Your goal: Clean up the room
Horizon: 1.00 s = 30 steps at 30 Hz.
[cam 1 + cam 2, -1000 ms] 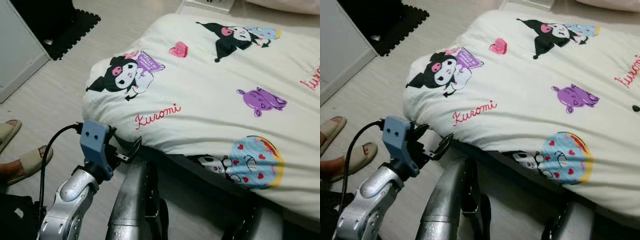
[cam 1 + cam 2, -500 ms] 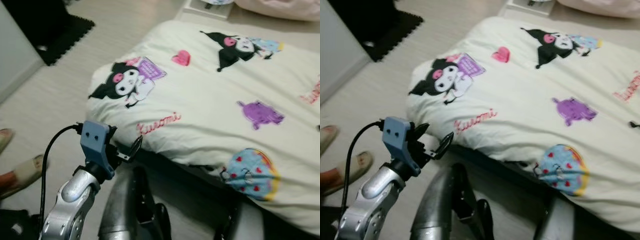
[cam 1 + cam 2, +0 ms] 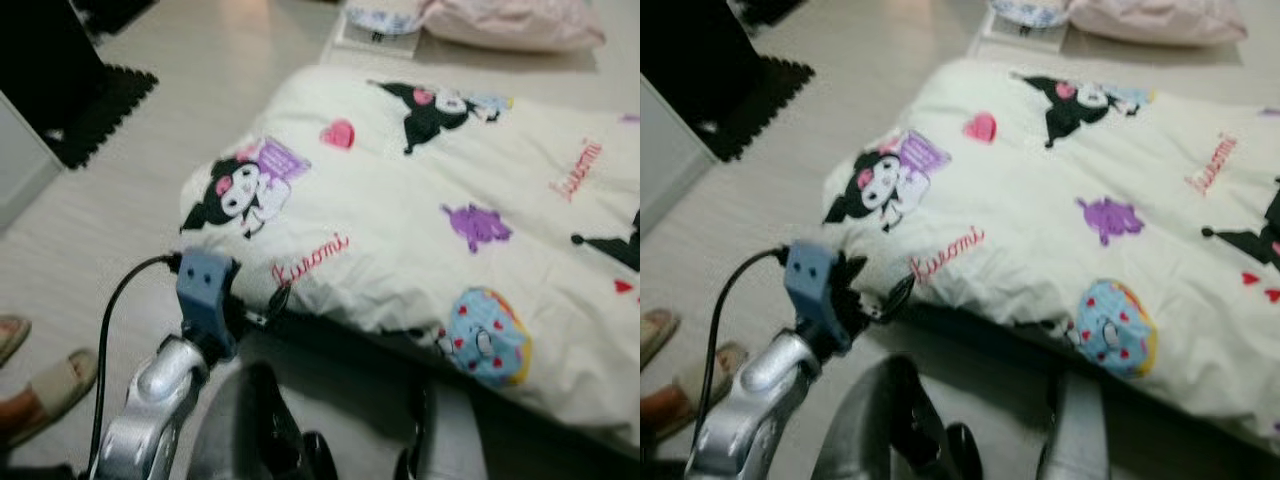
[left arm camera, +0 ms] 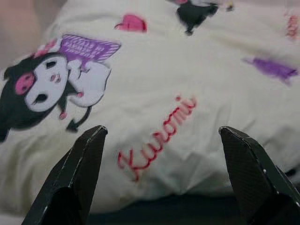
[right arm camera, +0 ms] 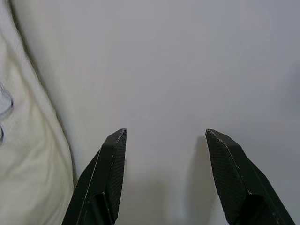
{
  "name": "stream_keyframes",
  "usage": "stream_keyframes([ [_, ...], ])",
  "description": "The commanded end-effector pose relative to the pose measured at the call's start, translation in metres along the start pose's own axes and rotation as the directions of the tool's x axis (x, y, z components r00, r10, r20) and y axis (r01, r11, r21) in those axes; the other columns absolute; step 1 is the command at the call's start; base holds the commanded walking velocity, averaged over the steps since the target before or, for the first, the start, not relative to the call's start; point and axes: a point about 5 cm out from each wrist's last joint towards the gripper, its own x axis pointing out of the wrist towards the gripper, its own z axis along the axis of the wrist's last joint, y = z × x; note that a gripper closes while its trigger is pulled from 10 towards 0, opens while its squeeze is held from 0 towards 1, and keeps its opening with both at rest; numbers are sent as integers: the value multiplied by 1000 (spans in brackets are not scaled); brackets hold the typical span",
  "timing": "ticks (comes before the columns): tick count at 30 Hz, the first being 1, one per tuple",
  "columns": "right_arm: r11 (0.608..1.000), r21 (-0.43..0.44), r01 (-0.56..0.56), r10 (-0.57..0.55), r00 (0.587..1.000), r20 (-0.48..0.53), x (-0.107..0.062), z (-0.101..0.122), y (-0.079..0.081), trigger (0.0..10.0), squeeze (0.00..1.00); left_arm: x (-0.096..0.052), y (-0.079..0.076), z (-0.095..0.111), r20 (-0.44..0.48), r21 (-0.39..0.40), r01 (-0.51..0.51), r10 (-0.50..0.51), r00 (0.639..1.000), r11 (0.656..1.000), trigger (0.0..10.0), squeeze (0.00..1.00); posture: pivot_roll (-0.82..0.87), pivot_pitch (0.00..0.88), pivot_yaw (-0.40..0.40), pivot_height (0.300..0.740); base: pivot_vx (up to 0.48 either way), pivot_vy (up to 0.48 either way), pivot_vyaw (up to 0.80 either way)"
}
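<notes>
A white quilt (image 3: pixel 420 190) printed with cartoon figures and red "Kuromi" lettering lies spread on a bed. My left gripper (image 3: pixel 262 305) hangs open at the quilt's near left corner, just short of its edge. In the left wrist view the left gripper (image 4: pixel 161 130) frames the red lettering (image 4: pixel 159 136) between its two fingers, with nothing held. My right gripper (image 5: pixel 165 132) is open in front of a plain pale surface, with the quilt's edge (image 5: pixel 28 154) beside one finger.
A pink pillow (image 3: pixel 510 22) and a flat white item with a plate (image 3: pixel 375 25) lie past the quilt's far end. A black foam mat (image 3: pixel 100 100) and a white cabinet (image 3: pixel 20 160) stand at the left. A person's sandalled feet (image 3: pixel 40 385) are near my left arm.
The camera has tilted up and shifted, bringing the pillow and more of the quilt into view. The left gripper stays open by the quilt's corner, slightly closer to its edge.
</notes>
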Motion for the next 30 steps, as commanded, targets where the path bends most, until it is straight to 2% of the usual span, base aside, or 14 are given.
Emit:
stream_keyframes([
  [1,998,65,-12,10,999,31,0,-1,1,10000,0,2,-8,-13,-47,-29,19,-20,999,999,10000,0,4,262,61,426,262,-398,0],
  [4,990,138,-37,29,998,58,0,-2,8,10000,0,12,-10,-16,-49,-33,16,-18,999,999,10000,0,-26,237,90,426,270,-393,0],
  [6,966,185,-181,168,982,86,-3,-9,40,10000,0,28,-7,-18,-52,-58,11,-14,999,998,10000,0,-68,232,115,426,0,0,0],
  [8,966,185,-181,168,982,86,-3,-9,40,10000,0,28,-7,-18,-52,-58,11,-14,999,998,10000,0,-68,232,115,426,0,0,0],
  [11,956,161,-247,233,967,100,-8,-20,60,10000,0,28,-6,-25,-73,-59,41,-45,996,997,10000,0,-83,220,119,426,0,0,0],
  [13,930,168,-328,315,944,97,-18,-37,88,10000,0,30,-2,-26,-65,-52,11,-14,998,999,10000,0,-88,192,109,426,0,-446,0],
  [14,930,168,-328,315,944,97,-18,-37,88,10000,0,30,-2,-26,-65,-52,11,-14,998,999,10000,0,-88,192,109,426,0,-446,0],
  [16,865,203,-459,449,889,93,-34,-55,130,10000,0,35,3,-28,-71,-92,-52,46,996,994,10000,0,-99,178,87,426,0,0,0],
  [18,865,203,-459,449,889,93,-34,-55,130,10000,0,35,3,-28,-71,-92,-52,46,996,994,10000,0,-99,178,87,426,0,0,0],
  [19,830,224,-510,502,859,98,-43,-63,150,10000,0,36,4,-30,-69,-98,-62,55,996,993,10000,0,-106,170,72,426,0,0,0],
  [20,830,224,-510,502,859,98,-43,-63,150,10000,0,36,4,-30,-69,-98,-62,55,996,993,10000,0,-106,170,72,426,0,0,0],
  [22,726,234,-647,650,756,77,-80,-85,207,10000,0,40,1,-33,-48,-120,-56,50,998,991,10000,0,-110,148,50,435,0,0,0],
  [23,685,240,-688,695,716,68,-95,-91,225,10000,0,42,-1,-33,-40,-123,-48,43,998,991,10000,0,-110,148,50,440,0,0,0],
  [30,605,253,-755,767,638,67,-125,-100,253,10000,0,44,-6,-38,-35,-121,-33,29,999,992,10000,0,-122,117,41,454,0,0,0],
])
